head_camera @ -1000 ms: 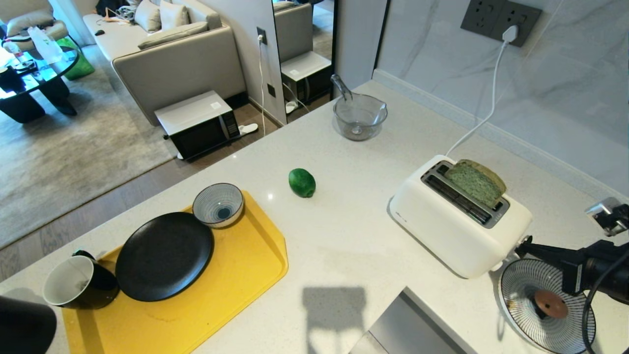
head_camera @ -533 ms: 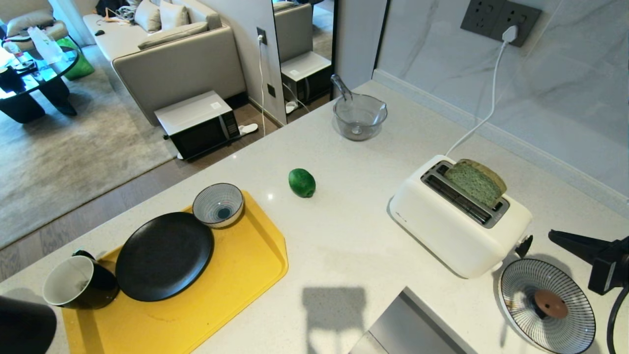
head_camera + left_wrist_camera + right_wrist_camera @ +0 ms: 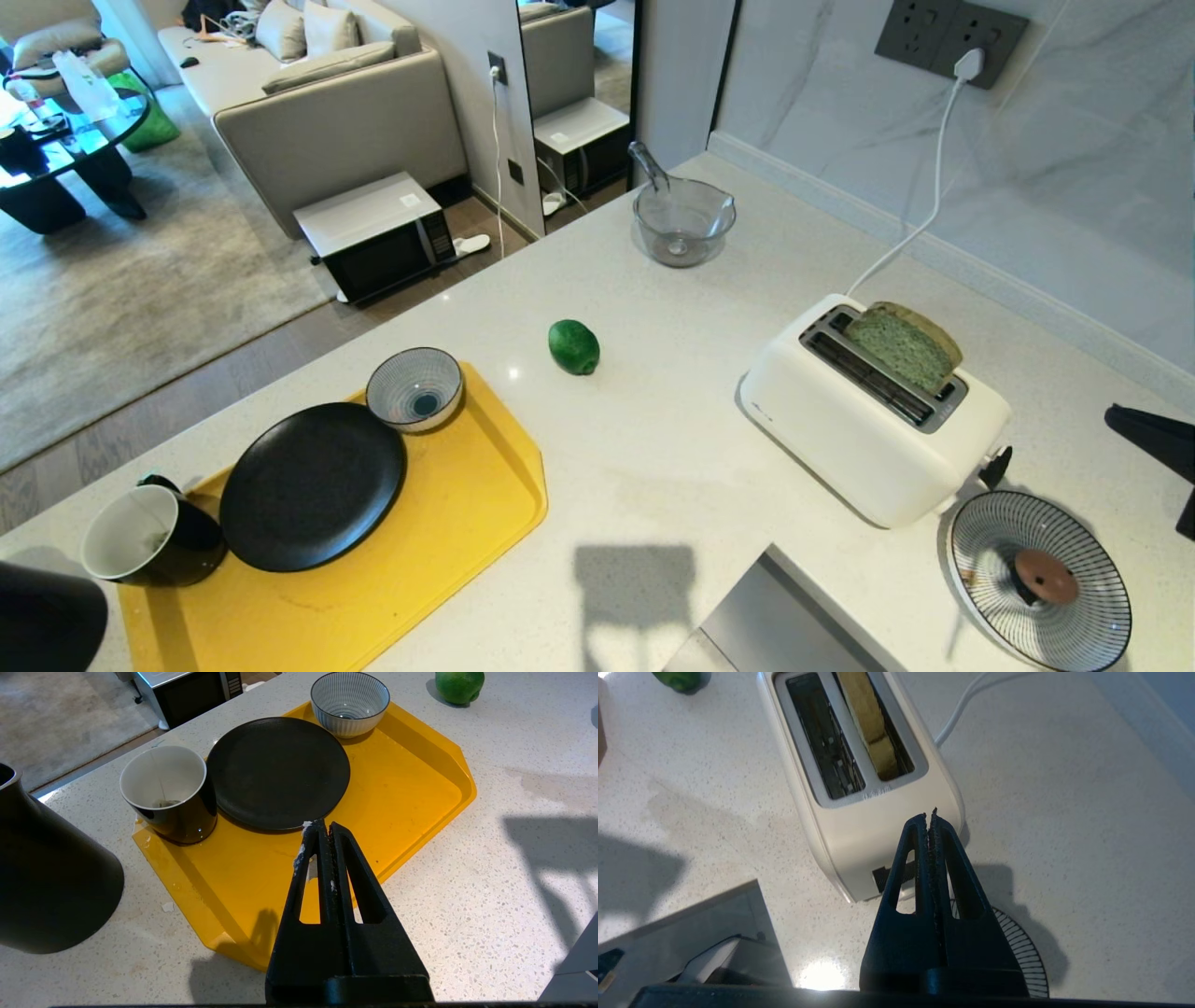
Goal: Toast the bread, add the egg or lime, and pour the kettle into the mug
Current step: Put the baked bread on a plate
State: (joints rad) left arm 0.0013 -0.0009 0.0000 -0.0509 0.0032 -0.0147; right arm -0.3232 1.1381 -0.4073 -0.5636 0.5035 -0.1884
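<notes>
One bread [image 3: 902, 348] slice stands in the toaster [image 3: 868, 411]; mug [image 3: 149, 537] holds a teabag.

Bright, sharp pictures; soft shadows and small glare on the counter [image 3: 653, 448].

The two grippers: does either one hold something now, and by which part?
Nothing is held. The left gripper and the right gripper are both shut and empty.

The kettle [image 3: 44, 868] runs off the frame beyond the left gripper's fingers [image 3: 327, 833], lid and handle unseen. Beneath the right gripper's fingers [image 3: 930, 826] the striped plate [image 3: 1017, 952] is mostly covered (its brown centrepiece hidden), and the toaster [image 3: 859, 826] swallows the bread's [image 3: 868, 723] lower half.
</notes>
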